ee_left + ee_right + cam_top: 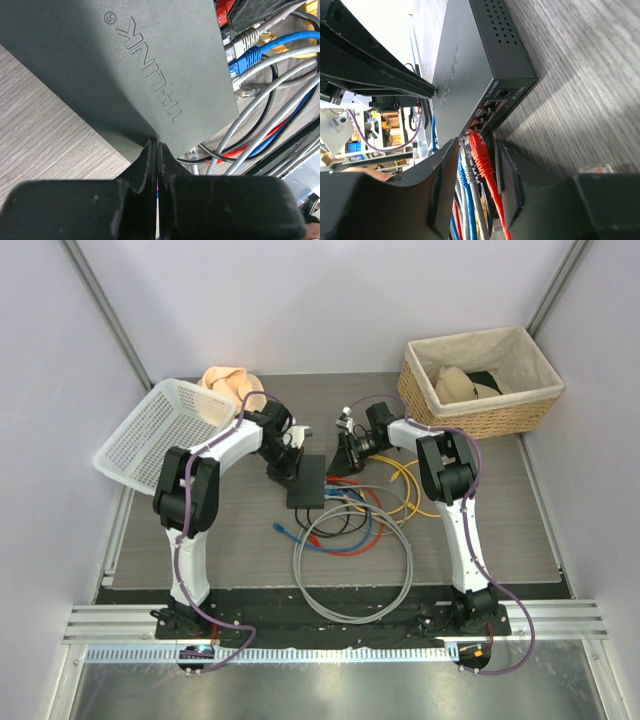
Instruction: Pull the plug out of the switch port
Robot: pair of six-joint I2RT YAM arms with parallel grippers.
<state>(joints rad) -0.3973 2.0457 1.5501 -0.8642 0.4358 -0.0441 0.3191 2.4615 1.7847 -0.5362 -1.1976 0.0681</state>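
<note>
Both arms (225,445) bent inward toward switch (306,482)

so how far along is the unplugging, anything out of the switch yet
Done: the left gripper, shut, rests its tips on the switch, seemingly bracing it. In hand: the right gripper is open around the red plug, its jaws on either side, not yet clamped. Left: that plug sits seated in the switch, so gripping it and pulling it free are both to come.
</note>
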